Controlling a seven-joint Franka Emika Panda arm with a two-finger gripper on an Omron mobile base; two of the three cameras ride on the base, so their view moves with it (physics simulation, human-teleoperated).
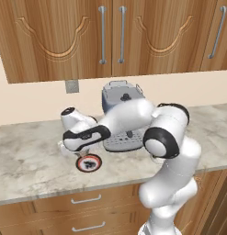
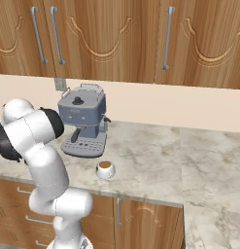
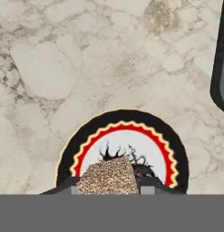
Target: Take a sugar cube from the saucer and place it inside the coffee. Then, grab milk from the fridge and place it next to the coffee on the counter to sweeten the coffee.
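Observation:
In the hand view the sugar cube (image 3: 108,176), a speckled pale lump, sits between my two dark fingertips (image 3: 152,183), over the saucer (image 3: 127,118). That saucer is a black dish with a red-orange scalloped ring and a white middle. My gripper (image 3: 109,186) is shut on the cube. From the left base view the gripper (image 1: 85,153) points down just above the saucer (image 1: 88,162) near the counter's (image 1: 32,156) front. The coffee (image 2: 105,169), a white cup of brown liquid, stands in front of the coffee machine in the right base view. The milk and the fridge are out of view.
A blue-grey espresso machine (image 1: 122,119) (image 2: 83,124) stands at the back of the counter, to the right of the saucer. Wooden wall cabinets hang above, drawers with silver handles run below. Bare marbled worktop (image 2: 189,160) stretches to the right of the cup.

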